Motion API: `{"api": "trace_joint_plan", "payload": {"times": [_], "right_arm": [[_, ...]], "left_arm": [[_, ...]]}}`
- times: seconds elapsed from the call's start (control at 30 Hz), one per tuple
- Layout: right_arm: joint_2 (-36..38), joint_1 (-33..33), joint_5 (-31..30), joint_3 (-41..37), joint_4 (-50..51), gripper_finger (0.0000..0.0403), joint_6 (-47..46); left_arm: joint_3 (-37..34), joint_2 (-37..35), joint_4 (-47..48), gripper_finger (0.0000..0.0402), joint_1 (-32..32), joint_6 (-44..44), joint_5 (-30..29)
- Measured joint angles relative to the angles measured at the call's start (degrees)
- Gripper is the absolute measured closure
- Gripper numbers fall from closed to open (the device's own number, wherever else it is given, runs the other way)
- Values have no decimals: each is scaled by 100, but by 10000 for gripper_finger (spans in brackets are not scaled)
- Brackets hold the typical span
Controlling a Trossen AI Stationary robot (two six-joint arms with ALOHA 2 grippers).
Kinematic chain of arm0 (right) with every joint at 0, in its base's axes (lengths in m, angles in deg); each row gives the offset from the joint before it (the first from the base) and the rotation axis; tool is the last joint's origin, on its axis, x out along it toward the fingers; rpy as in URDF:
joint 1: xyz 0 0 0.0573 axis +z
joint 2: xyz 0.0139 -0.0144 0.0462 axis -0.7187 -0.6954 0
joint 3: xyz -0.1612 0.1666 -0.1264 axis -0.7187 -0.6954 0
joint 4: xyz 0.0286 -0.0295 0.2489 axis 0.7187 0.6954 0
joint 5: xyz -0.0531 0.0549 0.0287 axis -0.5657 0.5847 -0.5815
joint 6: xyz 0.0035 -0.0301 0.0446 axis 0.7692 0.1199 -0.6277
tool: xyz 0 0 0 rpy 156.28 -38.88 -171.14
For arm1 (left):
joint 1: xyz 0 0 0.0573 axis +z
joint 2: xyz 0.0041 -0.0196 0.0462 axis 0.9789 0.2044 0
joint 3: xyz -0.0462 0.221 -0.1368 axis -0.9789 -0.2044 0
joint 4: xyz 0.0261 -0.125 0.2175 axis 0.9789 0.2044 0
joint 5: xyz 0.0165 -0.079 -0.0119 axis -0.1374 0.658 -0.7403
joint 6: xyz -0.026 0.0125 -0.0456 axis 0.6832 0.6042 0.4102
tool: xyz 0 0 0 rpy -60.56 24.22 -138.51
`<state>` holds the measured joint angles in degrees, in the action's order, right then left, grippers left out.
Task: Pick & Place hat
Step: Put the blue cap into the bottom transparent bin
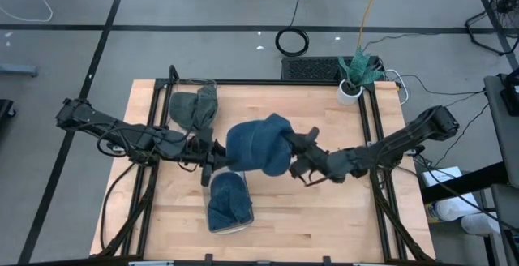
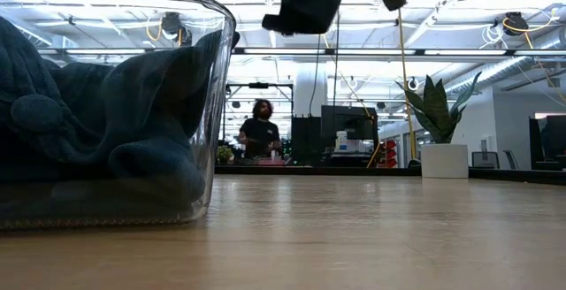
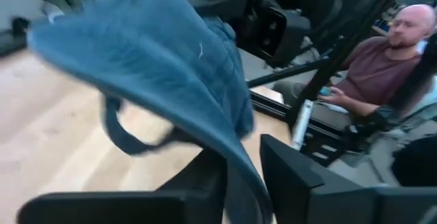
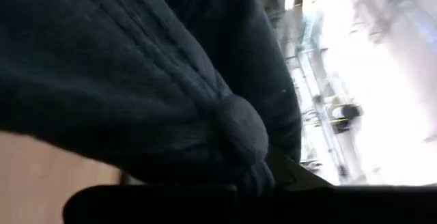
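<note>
Your blue hat [image 1: 259, 145] hangs above the middle of the table [image 1: 324, 217], stretched between both arms. Your right gripper [image 1: 285, 142] is clenched on its right edge, while your left gripper [image 1: 217, 154] has the opposite edge between its fingers [image 3: 300, 183], and you cannot tell whether those are gripping or loosening. Another blue hat sits in a clear tub [image 1: 229, 203] near the front edge, and a grey hat [image 1: 193, 109] lies at the back left.

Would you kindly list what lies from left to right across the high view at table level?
Left gripper → blue hat held up between both arms → right gripper → potted plant at the far right corner.
</note>
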<state>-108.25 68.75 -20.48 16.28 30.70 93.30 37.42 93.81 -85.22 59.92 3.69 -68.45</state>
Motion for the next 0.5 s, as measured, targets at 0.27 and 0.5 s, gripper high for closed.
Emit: {"api": "trace_joint_plan", "payload": {"times": [0.27,0.5], "right_arm": [[2,56,22,1141,2519,402,-1611],[2,-131,1094,2088,4772,402,-3274]], "left_arm": [[0,0,-6,262,0,-468,-206],[0,0,-4,255,0,-545,-208]]}}
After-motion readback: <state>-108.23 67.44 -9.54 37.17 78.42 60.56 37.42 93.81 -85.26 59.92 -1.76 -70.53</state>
